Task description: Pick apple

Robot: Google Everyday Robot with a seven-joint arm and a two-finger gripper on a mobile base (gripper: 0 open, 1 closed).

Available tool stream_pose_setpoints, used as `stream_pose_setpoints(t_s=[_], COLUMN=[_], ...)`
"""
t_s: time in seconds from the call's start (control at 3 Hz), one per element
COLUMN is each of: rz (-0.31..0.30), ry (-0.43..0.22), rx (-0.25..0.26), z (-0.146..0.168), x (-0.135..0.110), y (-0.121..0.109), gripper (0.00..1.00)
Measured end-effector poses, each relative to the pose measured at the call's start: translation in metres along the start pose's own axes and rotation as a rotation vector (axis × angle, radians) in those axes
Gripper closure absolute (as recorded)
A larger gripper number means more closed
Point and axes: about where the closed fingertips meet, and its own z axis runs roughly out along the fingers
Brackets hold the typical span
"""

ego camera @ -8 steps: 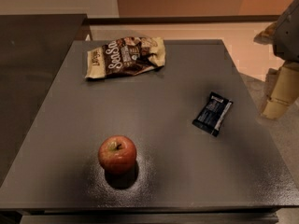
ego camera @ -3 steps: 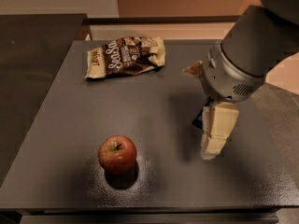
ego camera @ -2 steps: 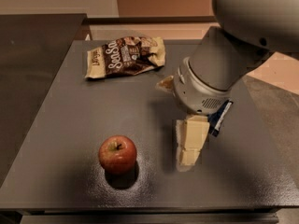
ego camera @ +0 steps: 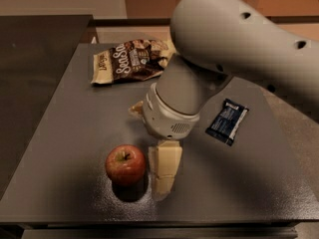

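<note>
Pincer [ego camera: 163, 176] hung low over the surface [ego camera: 70, 133], just beside the apple [ego camera: 125, 164]. I could not tell how far open it was, nor whether it touched the fruit, but it gripped nothing I could see. The apple sat on the surface near the front edge, so I judged the approach about done, with grasp and lift left. Farther off lay a snack bag [ego camera: 132, 59] and a dark wrapper [ego camera: 227, 121].

Arm [ego camera: 239, 39] spans from upper right, its thick grey link sloping down-left into a pale wrist housing [ego camera: 169, 113]. End effector [ego camera: 163, 173] hangs below the wrist at lower centre of view, cream-coloured, pointing down, slightly tilted.
</note>
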Motion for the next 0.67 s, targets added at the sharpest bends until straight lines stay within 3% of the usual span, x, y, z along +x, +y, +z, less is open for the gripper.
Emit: stream_pose_setpoints(t_s=[0.33, 0.67], rz=[-0.017, -0.022], ry=[-0.011, -0.015], rx=[-0.028, -0.039], z=[0.0169, 0.0251], x=[-0.0095, -0.0143], y=[0.0009, 0.0006], gripper=[0.0, 0.18])
